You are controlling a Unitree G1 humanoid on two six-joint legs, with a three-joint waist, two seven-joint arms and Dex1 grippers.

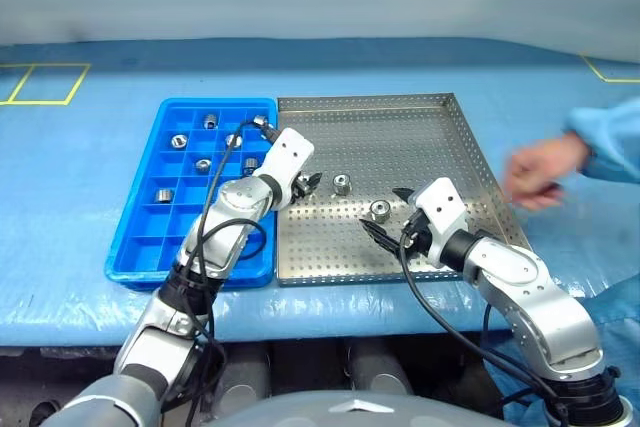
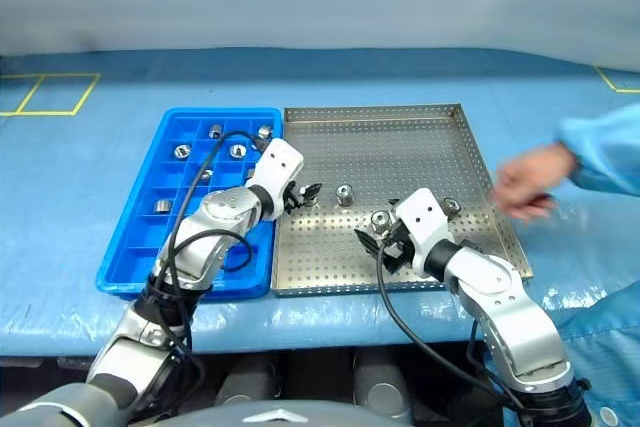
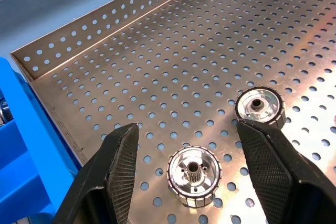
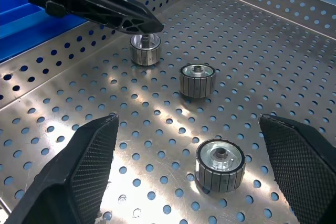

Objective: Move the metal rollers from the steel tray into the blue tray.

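Observation:
The steel tray (image 1: 400,142) lies mid-table with the blue tray (image 1: 140,269) against its left side. Four metal rollers stand on the steel floor: one (image 3: 194,176) between the open fingers of my left gripper (image 1: 310,185), untouched, one (image 1: 342,184) just to its right, and one (image 1: 380,210) in front of my right gripper (image 4: 188,120), whose fingers stand wide open around it (image 4: 220,163). The fourth roller (image 2: 452,206) sits further right. Several rollers (image 1: 179,141) rest in the blue tray's far compartments.
A person's hand (image 1: 545,172) in a light blue sleeve (image 1: 610,142) hovers over the steel tray's right rim. The table wears a blue cover (image 1: 80,177) with yellow tape marks (image 1: 45,82) at the far left.

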